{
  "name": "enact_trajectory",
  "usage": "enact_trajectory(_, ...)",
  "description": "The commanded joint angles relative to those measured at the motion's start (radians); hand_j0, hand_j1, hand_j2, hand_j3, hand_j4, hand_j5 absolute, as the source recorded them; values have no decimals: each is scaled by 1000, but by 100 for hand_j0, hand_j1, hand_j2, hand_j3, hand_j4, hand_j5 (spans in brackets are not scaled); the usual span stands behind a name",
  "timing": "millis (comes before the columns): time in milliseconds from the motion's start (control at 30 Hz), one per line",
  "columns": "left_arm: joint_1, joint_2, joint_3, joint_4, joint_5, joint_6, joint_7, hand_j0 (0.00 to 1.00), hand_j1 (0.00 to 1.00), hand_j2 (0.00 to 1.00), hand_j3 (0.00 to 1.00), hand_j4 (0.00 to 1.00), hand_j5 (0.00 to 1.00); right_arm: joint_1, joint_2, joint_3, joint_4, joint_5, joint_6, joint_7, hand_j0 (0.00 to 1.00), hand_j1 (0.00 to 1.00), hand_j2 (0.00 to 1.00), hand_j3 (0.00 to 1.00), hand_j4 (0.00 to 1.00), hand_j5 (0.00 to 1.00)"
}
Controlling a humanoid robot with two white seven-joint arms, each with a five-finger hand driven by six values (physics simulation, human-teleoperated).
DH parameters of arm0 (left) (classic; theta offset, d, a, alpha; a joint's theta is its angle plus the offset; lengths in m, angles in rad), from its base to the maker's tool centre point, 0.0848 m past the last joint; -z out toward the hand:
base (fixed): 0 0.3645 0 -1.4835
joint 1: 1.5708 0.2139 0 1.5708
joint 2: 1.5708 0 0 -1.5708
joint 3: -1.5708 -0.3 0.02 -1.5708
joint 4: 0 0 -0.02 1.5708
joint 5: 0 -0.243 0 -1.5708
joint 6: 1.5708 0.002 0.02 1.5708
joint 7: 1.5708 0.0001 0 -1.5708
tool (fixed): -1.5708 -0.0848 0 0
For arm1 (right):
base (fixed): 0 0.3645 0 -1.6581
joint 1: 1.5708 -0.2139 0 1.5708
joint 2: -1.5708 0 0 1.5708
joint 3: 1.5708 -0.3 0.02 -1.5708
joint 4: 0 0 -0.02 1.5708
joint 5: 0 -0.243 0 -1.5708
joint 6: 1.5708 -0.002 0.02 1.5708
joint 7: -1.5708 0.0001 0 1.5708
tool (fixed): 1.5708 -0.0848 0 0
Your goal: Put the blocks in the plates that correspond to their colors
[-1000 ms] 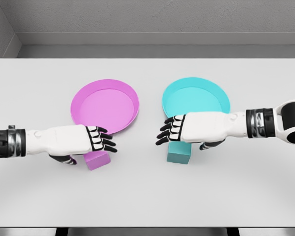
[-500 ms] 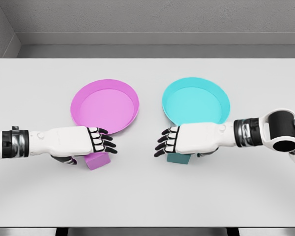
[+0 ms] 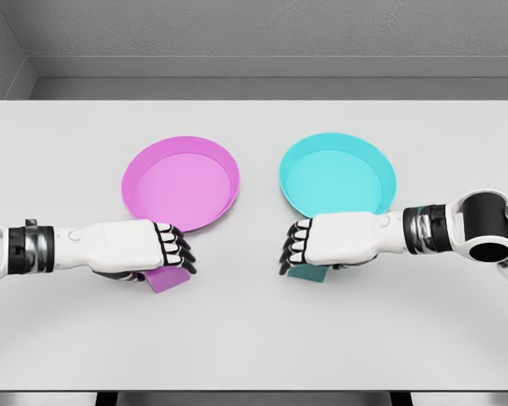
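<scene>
Two hands down | left hand (image 3: 144, 250) curled on pink block (image 3: 169, 280) | right hand (image 3: 322, 244) seems curled on teal block (image 3: 307, 272) | plates behind

left hand (image 3: 152, 251) fingers curled onto pink block (image 3: 169, 279), right hand (image 3: 322, 244) likewise (teal block (image 3: 307, 272))

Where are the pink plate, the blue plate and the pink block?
pink plate (image 3: 179, 182), head view, middle of its floor
cyan plate (image 3: 334, 176), head view, middle of its floor
pink block (image 3: 168, 281), head view, its visible front corner
</scene>
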Motion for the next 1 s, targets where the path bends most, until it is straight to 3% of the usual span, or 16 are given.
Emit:
enact_trajectory(0, 0, 1, -4, -2, -1, 0, -2, 62, 62, 62, 62, 62, 62, 0, 2, -1, 4, 10, -1, 2, 62, 62, 62, 62, 62, 62)
enact_trajectory(33, 0, 1, -5, -2, -1, 0, -2, 54, 54, 54, 54, 54, 54, 0, 2, -2, 6, 10, -1, 2, 56, 56, 56, 56, 56, 56)
enact_trajectory(267, 0, 5, -4, -2, -1, 0, -2, 35, 35, 35, 35, 35, 35, -2, 8, -7, 15, 0, -1, 2, 56, 56, 56, 56, 56, 56)
enact_trajectory(667, -15, 44, 7, -22, 33, 0, 4, 30, 30, 30, 30, 30, 30, -3, 23, -68, 38, -47, -1, 2, 56, 56, 56, 56, 56, 56)
enact_trajectory(767, -26, 45, 7, -23, 59, 0, 4, 30, 30, 30, 30, 30, 30, -5, 25, -76, 38, -131, -1, 2, 56, 56, 56, 56, 56, 56)
enact_trajectory(967, -52, 85, 8, -22, 117, 0, 7, 30, 30, 30, 30, 30, 30, 2, 12, -159, 41, -199, -1, 2, 56, 56, 56, 56, 56, 56)
